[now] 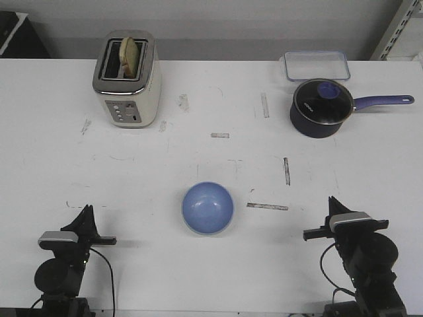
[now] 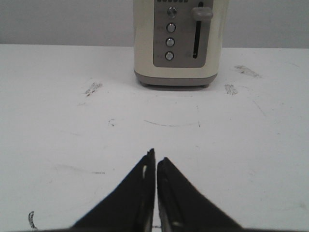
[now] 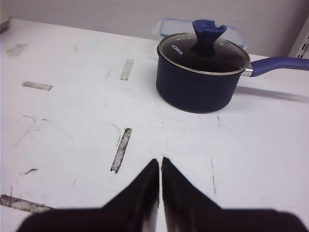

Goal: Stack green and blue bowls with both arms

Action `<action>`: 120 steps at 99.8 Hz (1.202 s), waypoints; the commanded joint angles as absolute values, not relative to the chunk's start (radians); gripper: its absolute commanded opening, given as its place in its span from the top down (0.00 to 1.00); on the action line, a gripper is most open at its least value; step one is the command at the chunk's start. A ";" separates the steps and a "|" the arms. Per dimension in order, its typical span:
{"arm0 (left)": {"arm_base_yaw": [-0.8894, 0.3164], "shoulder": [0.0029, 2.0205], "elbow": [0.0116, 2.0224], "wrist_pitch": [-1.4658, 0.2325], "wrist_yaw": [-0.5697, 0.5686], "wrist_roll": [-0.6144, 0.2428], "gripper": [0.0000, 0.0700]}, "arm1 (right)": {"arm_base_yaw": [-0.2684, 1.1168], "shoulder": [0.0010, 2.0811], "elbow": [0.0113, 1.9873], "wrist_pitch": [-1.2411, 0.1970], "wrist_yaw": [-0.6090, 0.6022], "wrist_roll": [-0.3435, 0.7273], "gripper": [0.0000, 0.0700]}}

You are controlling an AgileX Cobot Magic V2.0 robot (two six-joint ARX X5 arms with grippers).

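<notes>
The periwinkle blue bowl (image 1: 207, 209) sits upright on the white table (image 1: 211, 158), front centre, between my two arms. A thin pale edge shows along its near rim. No separate pale green bowl shows in any view. My left gripper (image 1: 86, 211) rests at the front left, shut and empty, well left of the bowl. In the left wrist view (image 2: 155, 160) its tips point at the toaster. My right gripper (image 1: 331, 201) rests at the front right, shut and empty, well right of the bowl. In the right wrist view (image 3: 160, 161) its tips point toward the saucepan.
A cream toaster (image 1: 127, 79) with bread in it stands at the back left, also in the left wrist view (image 2: 179, 41). A dark navy saucepan (image 1: 322, 107) with a glass lid and a long handle stands at the back right, with a clear lidded box (image 1: 316, 65) behind it.
</notes>
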State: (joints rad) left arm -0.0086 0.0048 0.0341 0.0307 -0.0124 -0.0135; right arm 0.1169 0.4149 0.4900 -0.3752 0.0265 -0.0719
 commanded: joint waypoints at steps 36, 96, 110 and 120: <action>-0.007 0.003 0.013 0.052 -0.010 -0.011 1.00 | 0.118 0.419 0.496 -0.336 0.027 -0.076 1.00; -0.008 0.003 0.013 0.052 -0.010 -0.011 1.00 | 0.090 0.390 0.486 -0.310 0.030 -0.091 1.00; -0.007 0.003 0.013 0.052 -0.009 -0.012 1.00 | 0.031 0.331 0.393 -0.215 0.030 -0.079 1.00; -0.007 0.003 0.013 0.052 -0.010 -0.011 1.00 | -0.009 0.268 0.294 -0.147 0.027 -0.063 1.00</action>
State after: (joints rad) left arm -0.0086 0.0051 0.0341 0.0414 -0.0116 -0.0135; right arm 0.0067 0.2958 0.3443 -0.1772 0.0277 -0.0807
